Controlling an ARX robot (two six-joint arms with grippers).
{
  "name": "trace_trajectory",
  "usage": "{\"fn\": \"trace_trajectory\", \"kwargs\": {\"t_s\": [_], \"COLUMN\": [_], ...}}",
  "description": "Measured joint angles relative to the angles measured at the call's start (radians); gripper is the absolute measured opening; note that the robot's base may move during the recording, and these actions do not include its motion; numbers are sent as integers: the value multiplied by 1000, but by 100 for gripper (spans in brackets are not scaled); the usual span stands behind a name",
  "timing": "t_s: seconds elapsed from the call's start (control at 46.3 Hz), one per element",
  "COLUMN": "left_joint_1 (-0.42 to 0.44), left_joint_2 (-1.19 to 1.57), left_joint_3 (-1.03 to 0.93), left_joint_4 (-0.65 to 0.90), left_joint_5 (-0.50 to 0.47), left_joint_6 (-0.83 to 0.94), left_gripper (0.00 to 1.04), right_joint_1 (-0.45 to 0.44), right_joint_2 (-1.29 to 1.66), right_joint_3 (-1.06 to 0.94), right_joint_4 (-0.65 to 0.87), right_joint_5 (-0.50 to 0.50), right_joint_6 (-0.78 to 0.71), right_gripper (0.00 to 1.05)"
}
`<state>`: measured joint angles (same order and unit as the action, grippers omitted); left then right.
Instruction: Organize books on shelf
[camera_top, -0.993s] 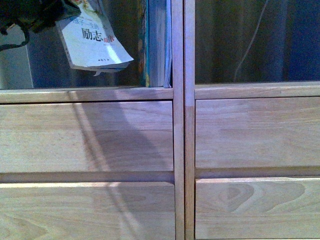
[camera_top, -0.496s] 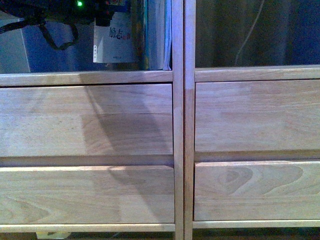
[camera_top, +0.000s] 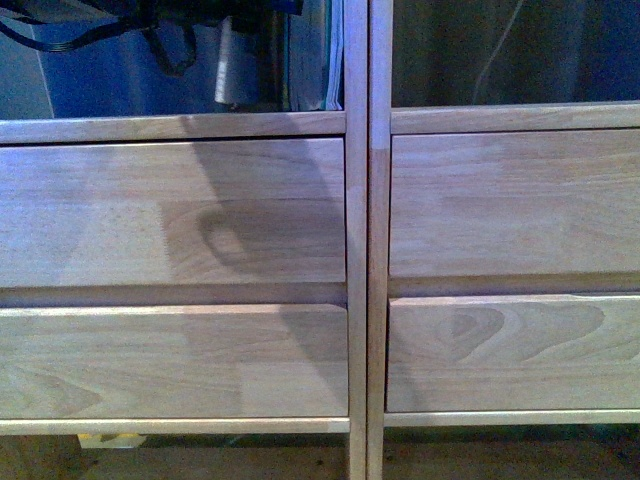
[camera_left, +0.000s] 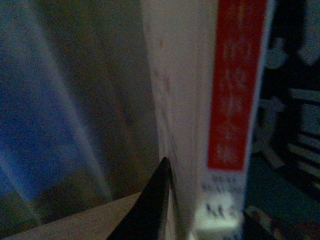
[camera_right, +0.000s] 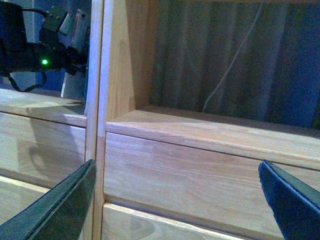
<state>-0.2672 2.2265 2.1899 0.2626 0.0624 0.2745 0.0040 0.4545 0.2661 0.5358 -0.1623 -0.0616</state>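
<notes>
The light-wood shelf fills the front view with its four plain front panels. My left gripper is in the upper left open compartment, shut on the thin paperback book, which hangs upright and edge-on just left of the standing teal books by the centre divider. In the left wrist view the paperback's red-and-white spine is close up, with one black finger against its pages and a teal book beside it. My right gripper is open and empty in front of the right column's upper panel.
The upper right compartment holds no books; a grey curtain and a thin white cable show behind it. A black cable loops off my left arm. A pale yellowish scrap lies on the floor under the shelf.
The paperback has turned from tilted with its cover showing to upright and edge-on, and has moved right towards the standing books. The shelf sits higher in the front view.
</notes>
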Motion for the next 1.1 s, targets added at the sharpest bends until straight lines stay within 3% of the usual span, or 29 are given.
{"fn": "trace_trajectory", "kwargs": {"t_s": [0.065,0.302,0.54,0.691,0.95,1.101], "left_joint_1": [-14,-22,-7,6,34,34], "left_joint_2": [0,-15,-153,-354,-661,-712], "left_joint_3": [-19,-106,-334,-575,-941,-985], "left_joint_4": [7,61,189,328,397,399], "left_joint_5": [-2,-14,-4,-11,-6,-4], "left_joint_6": [17,28,-22,-125,-254,-289], "left_gripper": [29,57,99,97,97,97], "right_joint_1": [-2,-3,-3,-3,-3,-3], "right_joint_2": [0,2,2,2,2,2], "right_joint_3": [0,0,0,0,0,0], "right_joint_4": [0,0,0,0,0,0], "right_joint_5": [-2,-3,-6,-6,-6,-6], "right_joint_6": [11,17,18,18,18,18], "right_gripper": [98,98,98,98,98,98]}}
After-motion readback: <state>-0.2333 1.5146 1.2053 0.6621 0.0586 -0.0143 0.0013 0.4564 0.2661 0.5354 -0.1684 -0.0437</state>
